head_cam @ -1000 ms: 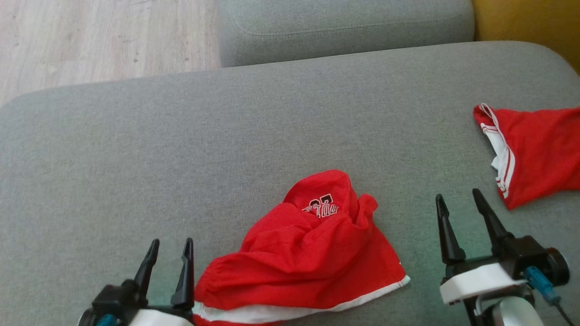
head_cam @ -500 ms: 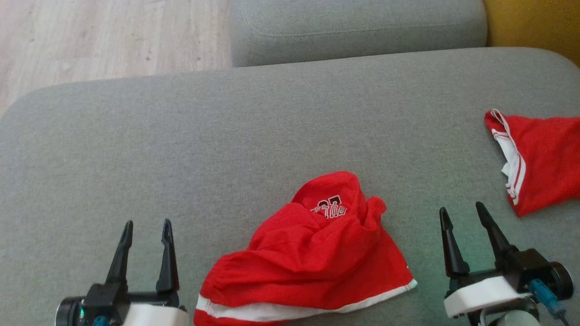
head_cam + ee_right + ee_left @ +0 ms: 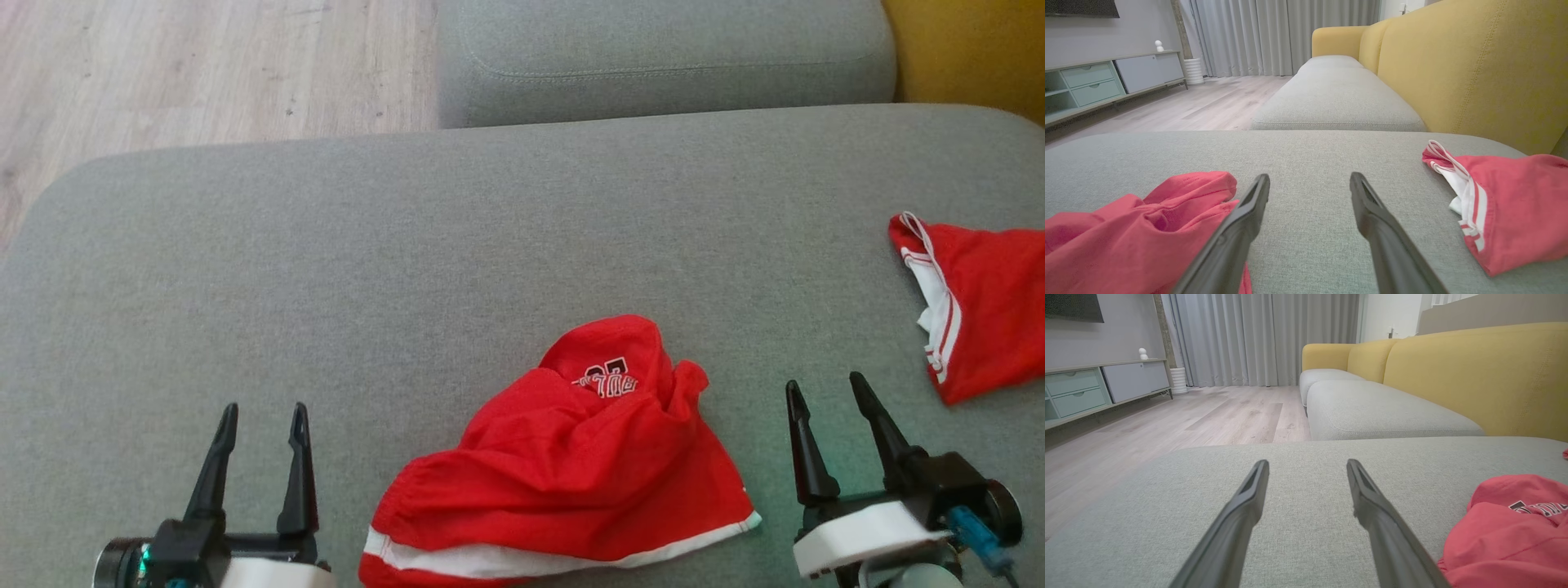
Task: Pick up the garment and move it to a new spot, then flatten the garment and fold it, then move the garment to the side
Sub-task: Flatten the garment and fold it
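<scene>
Here, you have: one red garment (image 3: pixel 563 474), crumpled on the grey cushion (image 3: pixel 408 261), lying between your two grippers; left gripper (image 3: pixel 264 408), fingers spread wide, holding nothing; right gripper (image 3: pixel 823 380), likewise wide and empty; one second garment (image 3: pixel 980 310), well apart, far right.

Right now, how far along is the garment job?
Nothing looks done: the red garment lies crumpled on the grey cushion. Nothing is in hand: the left gripper and right gripper sit open and empty either side of it. Pickup, moving, flattening, folding and setting aside all remain.
</scene>
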Available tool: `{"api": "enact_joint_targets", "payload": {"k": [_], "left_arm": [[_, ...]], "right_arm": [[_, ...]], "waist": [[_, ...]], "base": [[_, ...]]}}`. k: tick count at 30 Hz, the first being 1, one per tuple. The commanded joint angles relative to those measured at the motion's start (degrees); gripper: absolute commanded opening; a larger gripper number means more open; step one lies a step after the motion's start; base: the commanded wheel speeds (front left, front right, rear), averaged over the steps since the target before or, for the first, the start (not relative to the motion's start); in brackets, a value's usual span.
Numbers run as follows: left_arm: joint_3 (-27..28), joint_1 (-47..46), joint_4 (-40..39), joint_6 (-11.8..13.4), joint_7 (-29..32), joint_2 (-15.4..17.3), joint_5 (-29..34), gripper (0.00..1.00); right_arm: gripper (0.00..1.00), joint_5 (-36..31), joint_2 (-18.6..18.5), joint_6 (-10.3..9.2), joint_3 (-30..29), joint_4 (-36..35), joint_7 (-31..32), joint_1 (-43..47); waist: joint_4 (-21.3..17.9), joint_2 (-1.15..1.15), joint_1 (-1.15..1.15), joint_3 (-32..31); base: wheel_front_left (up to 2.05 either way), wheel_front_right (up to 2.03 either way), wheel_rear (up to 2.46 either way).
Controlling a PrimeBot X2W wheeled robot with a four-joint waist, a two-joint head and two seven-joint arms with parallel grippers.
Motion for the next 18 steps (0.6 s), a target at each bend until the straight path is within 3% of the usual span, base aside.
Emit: {"api": "enact_joint_targets", "payload": {"k": [1,10,18], "left_arm": [[2.3,-1.0,-1.6,-0.3,-0.6,-0.1,0.8,1.0],[2.1,1.9,1.2,-3.4,0.2,0.2,-1.2,1.0],[-4.7,2.6,2.3,-4.8,12.6,4.7,-10.2,1.0]], "right_arm": [[1.0,0.7,-0.3,-0.05,1.3,-1.6,-0.6,-2.1],[1.0,5.8,-2.4,-0.05,4.3,-1.5,0.5,-1.7],[1.0,9.0,-8.3,-0.05,12.3,2.1,12.0,0.4]], "waist": [[0.1,0.0,0.0,0.0],[0.4,0.0,0.0,-0.5],[0.7,0.0,0.0,0.0]], "base": [[0.0,0.0,0.0],[0.0,0.0,0.0],[0.0,0.0,0.0]]}}
